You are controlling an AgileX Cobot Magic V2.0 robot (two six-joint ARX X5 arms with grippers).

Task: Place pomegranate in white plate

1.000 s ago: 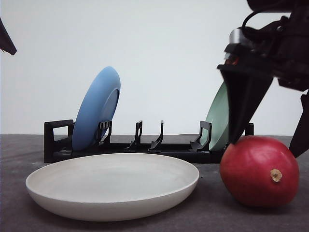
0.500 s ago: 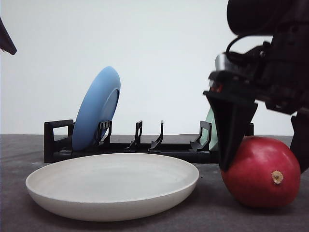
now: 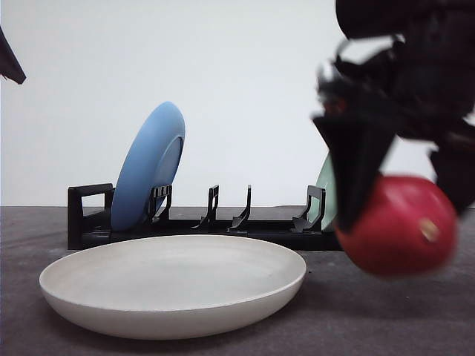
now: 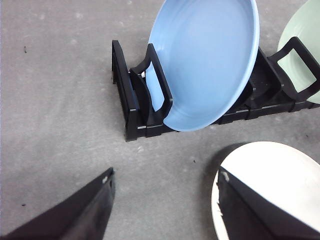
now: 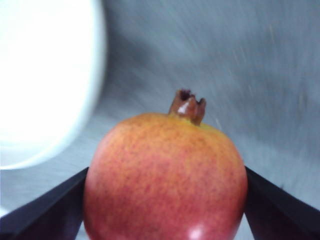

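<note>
Right gripper (image 3: pixel 404 200) jaws clamp pomegranate (image 3: pixel 397 226), airborne right of white plate (image 3: pixel 172 285), nub (image 3: pixel 427 229) sideways; left gripper (image 4: pixel 162 200) jaws spread, empty.

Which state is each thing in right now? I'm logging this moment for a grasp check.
pomegranate: held between the right gripper's fingers, lifted off the table, blurred.
white plate: flat on the table, nothing in it.
blue plate: standing on edge in the rack.
green plate: standing in the rack, mostly hidden.
rack: on the table, middle slots free.
right gripper: shut on the pomegranate.
left gripper: open, holding nothing.
</note>
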